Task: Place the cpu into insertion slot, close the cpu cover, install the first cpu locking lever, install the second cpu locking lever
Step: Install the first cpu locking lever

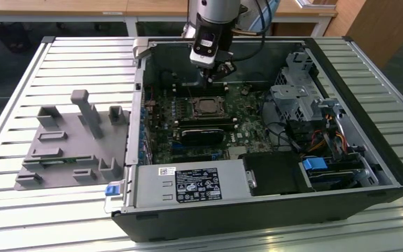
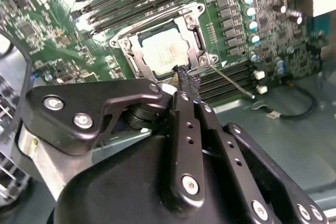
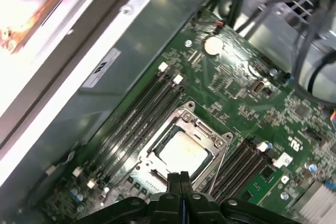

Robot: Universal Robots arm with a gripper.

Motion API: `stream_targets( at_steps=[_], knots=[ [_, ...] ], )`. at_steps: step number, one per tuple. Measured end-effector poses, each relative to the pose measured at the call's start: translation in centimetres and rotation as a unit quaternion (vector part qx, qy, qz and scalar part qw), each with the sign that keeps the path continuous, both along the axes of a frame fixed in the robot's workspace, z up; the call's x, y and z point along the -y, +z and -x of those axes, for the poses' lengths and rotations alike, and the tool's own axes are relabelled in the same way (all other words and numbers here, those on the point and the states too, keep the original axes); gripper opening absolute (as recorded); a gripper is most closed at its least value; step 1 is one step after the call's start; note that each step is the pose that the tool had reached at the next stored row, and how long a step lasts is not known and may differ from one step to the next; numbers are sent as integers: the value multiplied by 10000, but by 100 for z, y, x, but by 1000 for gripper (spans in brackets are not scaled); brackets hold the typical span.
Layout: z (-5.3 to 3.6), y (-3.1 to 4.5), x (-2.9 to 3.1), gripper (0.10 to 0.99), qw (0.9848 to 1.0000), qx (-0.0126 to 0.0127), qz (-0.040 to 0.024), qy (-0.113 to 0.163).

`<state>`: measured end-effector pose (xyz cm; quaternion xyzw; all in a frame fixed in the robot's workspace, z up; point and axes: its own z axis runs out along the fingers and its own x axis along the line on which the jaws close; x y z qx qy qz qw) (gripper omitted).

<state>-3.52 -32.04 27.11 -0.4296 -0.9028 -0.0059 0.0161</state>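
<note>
Silvery-beige metal of the cpu point(image 2: 164, 51) shows through the cut-out of the cpu cover point(image 2: 195, 36), which lies flat over the insertion slot point(image 1: 205, 107) on the green circuit board point(image 2: 52, 40) inside an open computer case point(image 1: 257, 216). The gripper point(image 2: 185, 74), clenched on nothing, hangs just above the socket's edge, near a thin metal lever point(image 2: 231, 81) jutting from one corner.

pincer point(image 1: 214, 74) near cpu point(image 1: 205, 106) | cpu flat on green board point(image 1: 247, 105) | inside computer case point(image 1: 257, 215)
</note>
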Motion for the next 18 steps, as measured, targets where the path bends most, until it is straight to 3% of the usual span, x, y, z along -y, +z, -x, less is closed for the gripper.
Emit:
stream_targets(
  at_steps=[7, 10, 14, 18],
  knots=[
    [0, -2, -1, 118, 9988, 7, -7, 492],
    [-1, -1, -3, 118, 9985, 55, -39, 542],
    [0, -3, -4, 118, 9979, 137, -86, 619],
    [0, -6, -5, 118, 9965, 193, -97, 803]
  ],
)
